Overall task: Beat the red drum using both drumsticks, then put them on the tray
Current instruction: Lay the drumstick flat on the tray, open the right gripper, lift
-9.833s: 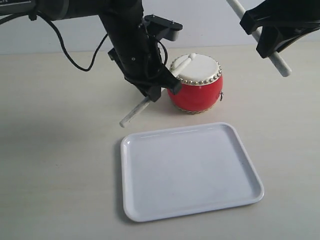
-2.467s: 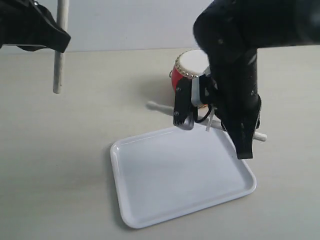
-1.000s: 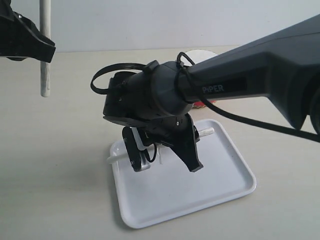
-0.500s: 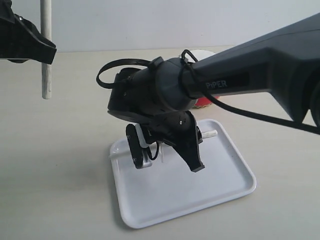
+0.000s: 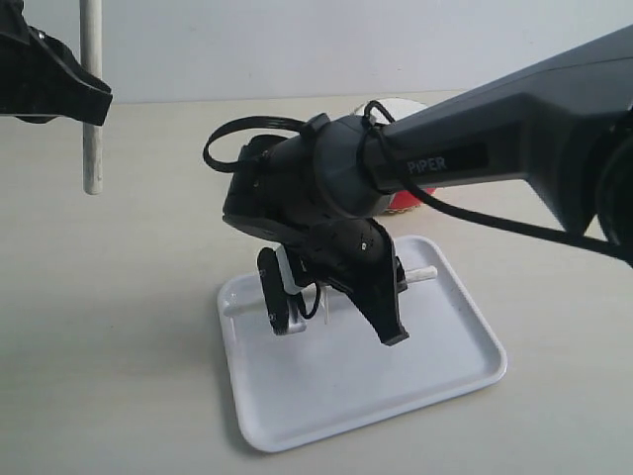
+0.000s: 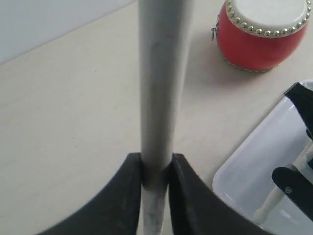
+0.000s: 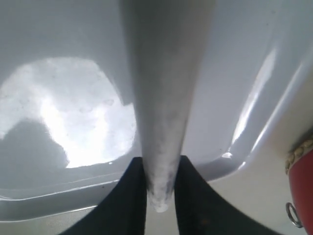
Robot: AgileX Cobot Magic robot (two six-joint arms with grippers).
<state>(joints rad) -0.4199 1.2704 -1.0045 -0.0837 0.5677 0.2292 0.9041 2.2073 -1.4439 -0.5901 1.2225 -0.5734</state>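
Right pincer [image 5: 336,325], above the tray [image 5: 450,371] at lower centre, clamps a drumstick [image 5: 419,274] lying crosswise; left pincer [image 6: 156,171], upper left, clamps the second drumstick [image 5: 91,148] upright.

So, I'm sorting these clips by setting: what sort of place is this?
Probably a robot lab bench: a bare pale tabletop against a plain light wall, black robot arms, and only a few props, a small red drum and a white tray.
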